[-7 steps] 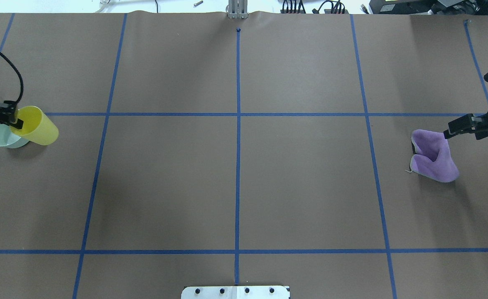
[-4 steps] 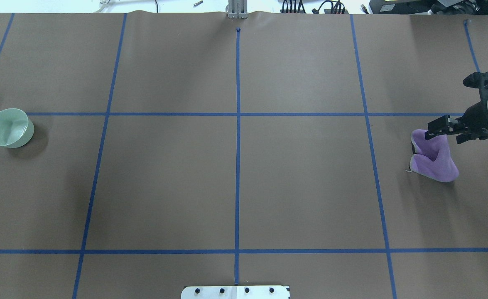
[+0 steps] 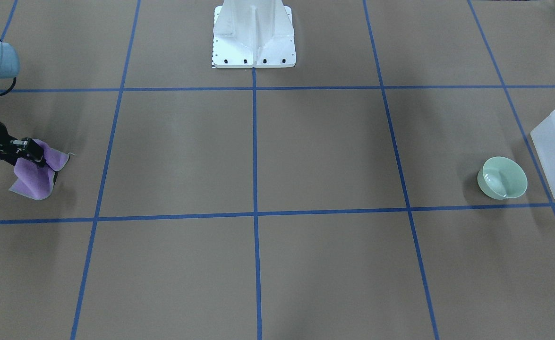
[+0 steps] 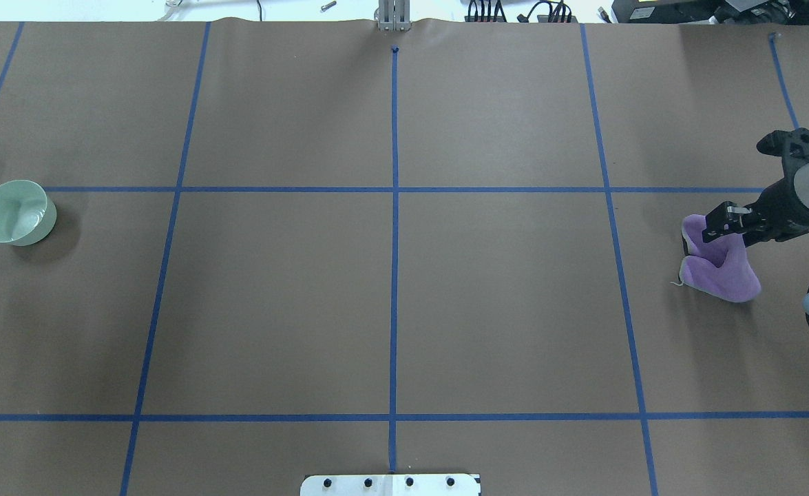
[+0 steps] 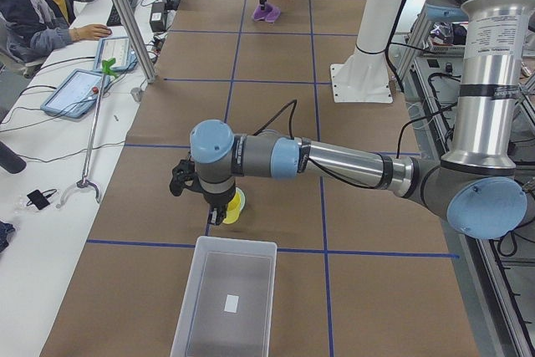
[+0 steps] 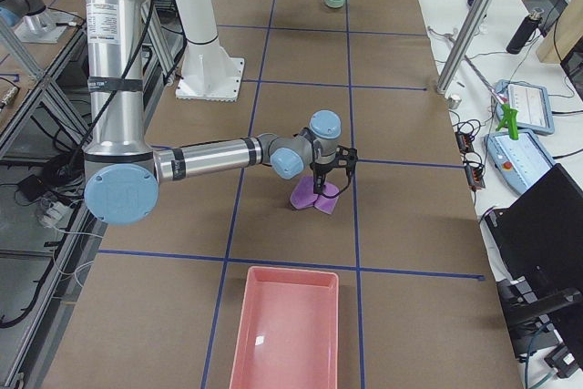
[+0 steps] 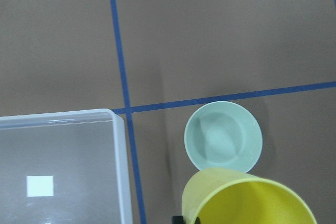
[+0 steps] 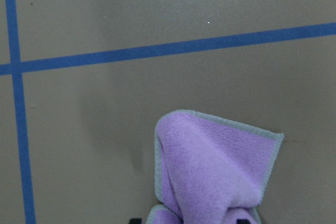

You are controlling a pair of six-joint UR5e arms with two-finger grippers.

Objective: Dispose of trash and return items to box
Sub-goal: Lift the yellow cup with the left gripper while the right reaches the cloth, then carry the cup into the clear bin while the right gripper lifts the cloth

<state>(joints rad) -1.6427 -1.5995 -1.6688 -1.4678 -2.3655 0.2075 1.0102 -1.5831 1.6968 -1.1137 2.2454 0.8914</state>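
At the left end of the table [image 4: 273, 310] we see the box [image 5: 236, 242]; far right, soft purple cloth [image 4: 721, 272] under right gripper [image 4: 714, 229], can't tell if clenched. Stiff, slick mint bowl [image 4: 15, 212] beside box, we'd take its rim; left gripper [image 5: 219, 216] clenches light yellow cup [image 7: 247, 203] by rim near box

Far left of the robot base [image 3: 253, 42], the left gripper [image 5: 219, 213] is clamped on the yellow cup [image 7: 247, 203]; far right, the right gripper [image 4: 712, 231] is planted tip-down on the purple cloth [image 4: 731, 275].

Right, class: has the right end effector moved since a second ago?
Yes. The right end effector moved down over the crumpled purple fleece cloth.
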